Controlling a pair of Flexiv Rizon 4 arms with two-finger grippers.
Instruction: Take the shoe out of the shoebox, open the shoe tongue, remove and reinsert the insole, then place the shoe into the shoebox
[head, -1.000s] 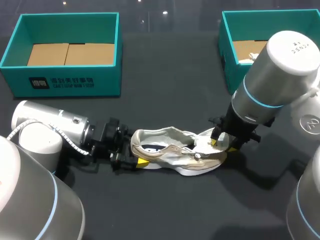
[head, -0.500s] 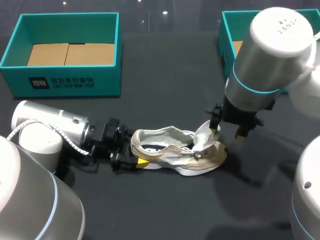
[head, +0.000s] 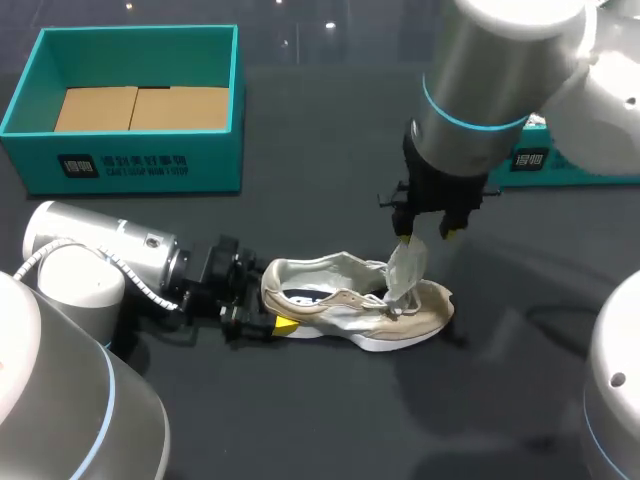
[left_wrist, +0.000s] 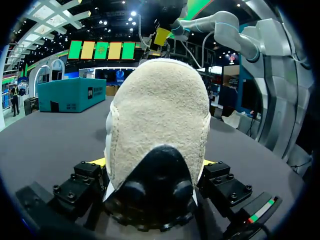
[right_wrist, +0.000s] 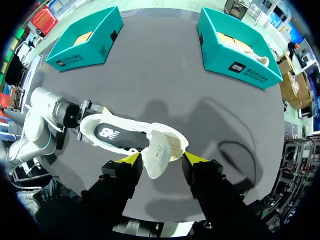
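Teal outside and lined with brown cardboard, an open shoebox (head: 130, 165) is sitting well behind the shoe's heel end, apart from it. The left gripper (head: 268, 312) is clamping that heel from both sides. Only the left wrist view is showing the grip closely. There a rounded beige suede heel with a black patch at its base is filling the space between the black fingers (left_wrist: 220, 182), with a sliver of yellow showing on each side.

The low beige-and-white sports shoe (head: 350, 308) is resting on the black table (head: 330, 420), heel to the left and toe to the right. The head view is giving only a dark strip with part of a white mark inside its opening. The right wrist view, looking straight down, is showing a dark insole (right_wrist: 112, 134) with a white mark lying in the shoe.

A pale oval tongue (head: 406, 268) is standing up from the shoe's front half. The right gripper (head: 425, 237) is hovering just above it, fingers spread and gripping nothing. The tongue's tip is touching only the finger nearer the heel, and the other finger is standing clear. From the right wrist the tongue is showing between the two yellow tips.

A second teal shoebox (right_wrist: 240, 50) is sitting well behind the toe. The right arm (head: 500, 70) is hiding most of it in the head view. The right wrist view is showing it whole, with something pale on its cardboard.
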